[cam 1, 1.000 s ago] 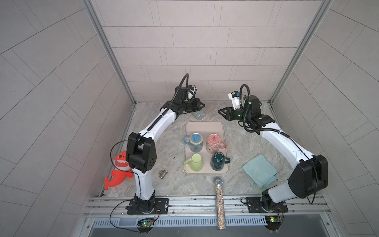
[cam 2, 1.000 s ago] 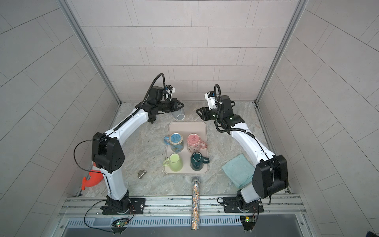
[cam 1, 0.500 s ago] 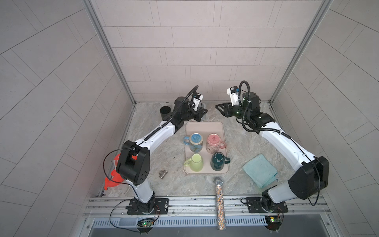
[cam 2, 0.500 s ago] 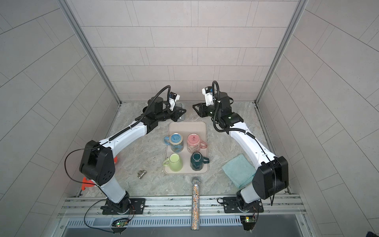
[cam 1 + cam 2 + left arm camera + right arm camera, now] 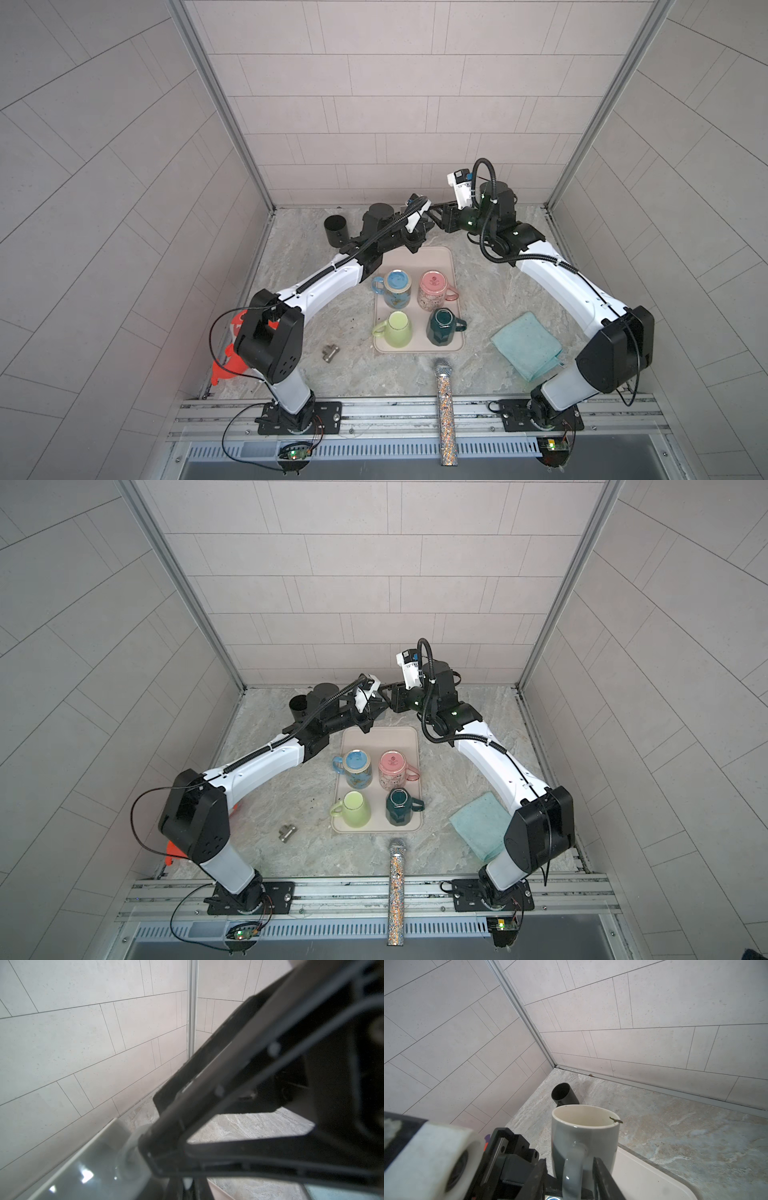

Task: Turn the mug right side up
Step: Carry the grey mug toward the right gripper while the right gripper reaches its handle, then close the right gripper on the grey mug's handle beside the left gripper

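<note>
Right hand (image 5: 569,1160) | part-open, gripping nothing | upright grey mug (image 5: 583,1136) handle between fingers

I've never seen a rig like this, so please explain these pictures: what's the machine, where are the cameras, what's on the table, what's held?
This robot has a left arm and a right arm, each ending in a two-fingered gripper. Two pictures look down from overhead; two come from wrist cameras. On the table a tray carries four mugs; nearby lie a cloth, a black cup and a microphone. In the right wrist view a grey mug is open end up, its handle between the open fingers of the right gripper. The left gripper is closed beside it; whether it grips the mug I cannot tell.
</note>
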Action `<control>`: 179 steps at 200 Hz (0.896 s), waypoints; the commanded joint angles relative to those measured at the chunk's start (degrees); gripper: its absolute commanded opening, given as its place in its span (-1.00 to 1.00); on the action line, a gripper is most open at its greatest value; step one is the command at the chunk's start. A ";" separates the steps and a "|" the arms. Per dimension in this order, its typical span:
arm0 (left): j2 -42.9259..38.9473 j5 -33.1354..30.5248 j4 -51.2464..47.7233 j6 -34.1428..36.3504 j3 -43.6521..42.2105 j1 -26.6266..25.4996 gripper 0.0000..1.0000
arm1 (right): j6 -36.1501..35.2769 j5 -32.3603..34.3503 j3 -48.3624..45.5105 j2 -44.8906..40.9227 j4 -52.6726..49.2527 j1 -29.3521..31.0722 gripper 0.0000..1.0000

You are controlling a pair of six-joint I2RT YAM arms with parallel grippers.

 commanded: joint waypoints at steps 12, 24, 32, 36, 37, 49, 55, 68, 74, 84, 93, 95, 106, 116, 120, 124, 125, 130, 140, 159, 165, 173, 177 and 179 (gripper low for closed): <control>-3.50 -2.53 6.59 5.69 0.13 -0.79 -1.00 | -1.99 0.32 2.70 0.85 -2.79 0.97 -0.25; -3.57 -3.19 6.62 6.65 0.01 -1.03 -1.00 | -2.47 0.70 2.89 1.09 -3.39 1.25 -0.25; -3.59 -3.57 6.65 7.06 -0.12 -1.19 -1.00 | -2.58 0.81 3.10 1.42 -3.91 1.34 -0.25; -3.59 -3.72 6.64 7.30 -0.11 -1.26 -1.00 | -2.64 0.84 3.23 1.60 -4.22 1.36 -0.25; -3.55 -3.77 6.64 7.32 -0.07 -1.25 -1.00 | -2.67 0.86 3.28 1.62 -4.30 1.35 -0.25; -3.68 -4.00 6.81 7.59 -0.16 -1.46 -1.00 | -2.78 0.96 3.54 2.20 -4.90 1.51 -0.27; -3.70 -4.06 6.98 7.60 -0.20 -1.54 -1.00 | -2.77 1.05 3.60 2.37 -5.00 1.60 -0.27; -3.85 -4.39 7.47 7.68 -0.47 -1.80 -1.00 | -2.74 1.04 3.64 2.78 -4.96 1.73 -0.27; -3.98 -4.44 7.53 7.76 -0.58 -1.83 -1.00 | -2.74 1.13 3.69 2.92 -4.99 1.84 -0.28; -4.16 -4.70 7.79 7.99 -0.74 -1.96 -1.00 | -2.83 1.60 3.67 3.00 -5.00 1.86 -0.29; -4.40 -4.80 7.98 8.08 -0.96 -2.02 -1.00 | -2.96 1.96 3.77 2.98 -5.08 1.84 -0.29; -4.39 -4.86 8.08 8.10 -0.99 -2.02 -1.00 | -2.97 2.04 3.78 3.08 -5.15 1.86 -0.29; -4.63 -4.72 8.14 8.05 -1.15 -2.11 -1.00 | -3.05 2.28 3.86 3.23 -5.18 1.88 -0.29; -4.81 -4.78 8.30 8.04 -1.22 -2.20 -1.00 | -2.97 2.28 3.95 3.40 -5.28 1.94 -0.31; -4.96 -4.78 8.24 8.08 -1.22 -2.20 -1.00 | -2.99 2.30 4.00 3.47 -5.26 1.95 -0.31; -4.99 -4.78 8.25 8.24 -1.25 -2.28 -1.00 | -2.96 2.37 4.04 3.54 -5.26 1.95 -0.32; -4.99 -4.83 8.24 8.27 -1.26 -2.29 -1.00 | -2.97 2.33 4.04 3.56 -5.21 1.95 -0.32; -5.08 -4.92 8.42 8.31 -1.38 -2.29 -1.00 | -2.89 2.28 4.04 3.63 -5.25 1.91 -0.34; -5.26 -4.99 8.60 8.40 -1.69 -2.38 -1.00 | -2.84 2.28 4.13 3.67 -5.28 1.95 -0.38; -5.52 -5.11 8.79 8.48 -1.88 -2.38 -1.00 | -2.88 2.19 4.13 3.89 -5.35 1.99 -0.45; -5.61 -5.18 8.85 8.48 -1.97 -2.39 -1.00 | -2.84 2.19 4.22 3.94 -5.50 2.04 -0.48; -5.65 -5.22 8.97 8.48 -2.06 -2.38 -1.00 | -2.88 2.11 4.28 4.02 -5.62 2.04 -0.51; -5.78 -5.11 8.98 8.48 -2.03 -2.44 -1.00 | -2.88 2.08 4.30 4.02 -5.62 2.04 -0.53; -5.78 -5.11 8.94 8.48 -2.01 -2.41 -1.00 | -2.88 2.03 4.28 4.09 -5.68 2.04 -0.53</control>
